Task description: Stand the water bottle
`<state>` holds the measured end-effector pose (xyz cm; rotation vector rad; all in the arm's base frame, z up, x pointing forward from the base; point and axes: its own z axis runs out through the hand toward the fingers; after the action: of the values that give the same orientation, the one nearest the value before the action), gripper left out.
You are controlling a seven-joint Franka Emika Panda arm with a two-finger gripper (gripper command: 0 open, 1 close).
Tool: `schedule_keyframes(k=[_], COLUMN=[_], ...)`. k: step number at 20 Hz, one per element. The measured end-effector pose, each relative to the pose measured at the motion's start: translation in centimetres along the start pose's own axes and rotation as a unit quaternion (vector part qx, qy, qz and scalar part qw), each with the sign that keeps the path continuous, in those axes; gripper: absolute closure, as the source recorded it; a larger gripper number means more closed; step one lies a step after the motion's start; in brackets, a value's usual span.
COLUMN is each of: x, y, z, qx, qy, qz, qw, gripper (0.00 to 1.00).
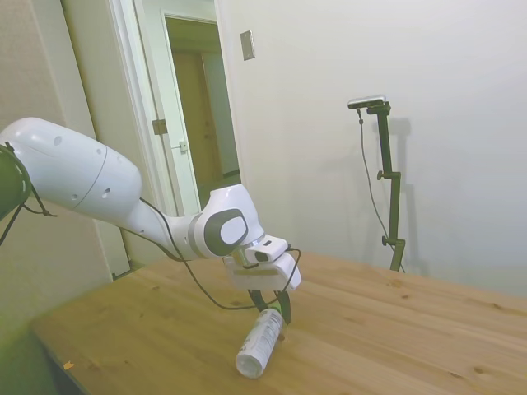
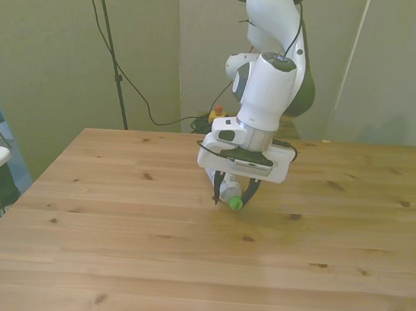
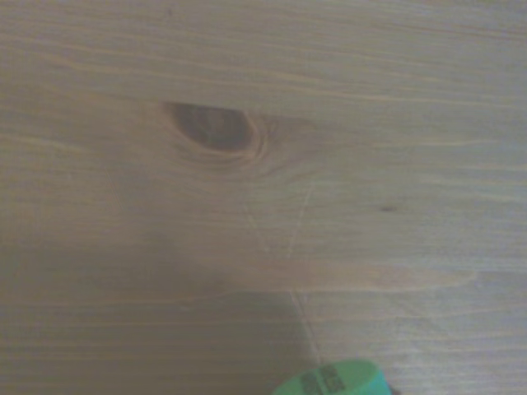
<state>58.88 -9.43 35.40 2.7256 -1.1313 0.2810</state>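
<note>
The water bottle (image 1: 260, 344) lies on its side on the wooden table (image 1: 395, 329), a small clear bottle with a white label. Its green cap (image 2: 236, 202) points toward the near side in the front view. My gripper (image 2: 233, 195) is down over the cap end, open, with one dark finger on each side of the bottle's neck and a gap left to each. In the side view the cap shows between the gripper's fingers, and the bottle's base points toward the table's near edge. The wrist view shows only the rim of the green cap (image 3: 333, 383) and bare wood.
The table's edge (image 1: 49, 337) lies well away from the bottle's base end in the side view. A dark knot (image 3: 212, 127) marks the wood beside the cap. An open doorway (image 1: 202, 115) stands behind the arm.
</note>
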Motion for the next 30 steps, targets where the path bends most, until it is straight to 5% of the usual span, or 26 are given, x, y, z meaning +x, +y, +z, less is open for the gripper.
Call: schedule_keyframes(k=[11, 16, 21, 27, 30], x=[0.5, 0.3, -0.7, -0.5, -1.6], y=[0.6, -0.9, -3.1, -1.8, -1.9], z=[0.1, -5.3, -12.1, -15.6, -14.1], qx=[0.026, 0.077, 0.127, 0.156, 0.150], qy=[-0.012, 0.003, 0.091, 0.241, 0.256], qz=[0.045, 0.102, 0.167, 0.205, 0.208], qw=[0.9986, 0.9918, 0.9735, 0.9357, 0.9319], gripper=[1.00, 1.00, 1.00, 1.00, 1.00])
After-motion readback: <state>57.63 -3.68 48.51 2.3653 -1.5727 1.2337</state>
